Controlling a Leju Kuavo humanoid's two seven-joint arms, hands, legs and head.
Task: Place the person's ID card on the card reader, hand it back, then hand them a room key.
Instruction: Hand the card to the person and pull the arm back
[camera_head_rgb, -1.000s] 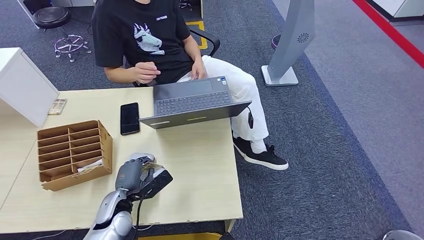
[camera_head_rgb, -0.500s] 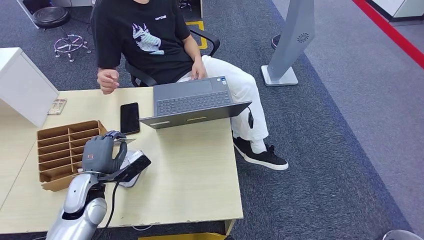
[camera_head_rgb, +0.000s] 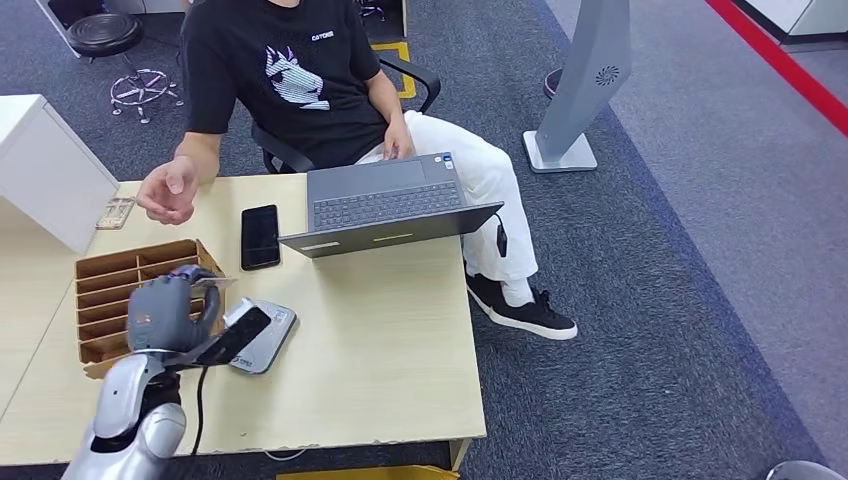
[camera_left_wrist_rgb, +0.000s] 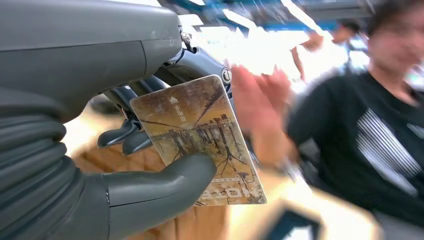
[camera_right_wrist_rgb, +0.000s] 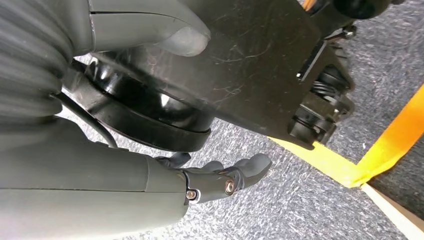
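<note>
left robot hand (camera_head_rgb: 165, 312): closed on the room key card (camera_left_wrist_rgb: 200, 137), pinched between the thick thumb and the darker fingers (camera_left_wrist_rgb: 120, 136); it hovers over the wooden organiser (camera_head_rgb: 112, 300) on the desk (camera_head_rgb: 400, 340).
right robot hand (camera_right_wrist_rgb: 220, 182): hangs by the robot's body over the carpet, fingers loosely apart, holding nothing.
card reader (camera_head_rgb: 260, 335): lies flat on the desk just beside the left robot hand, with no card on it.
key relation: the person's hand (camera_head_rgb: 168, 190) is open above the desk's far edge, beyond the organiser; the card's long axis seems to point that way. the left robot hand is the nearer one.
step, as judged: handing over the room key.
hard to tell: the person's hand is blurred in the wrist view.
</note>
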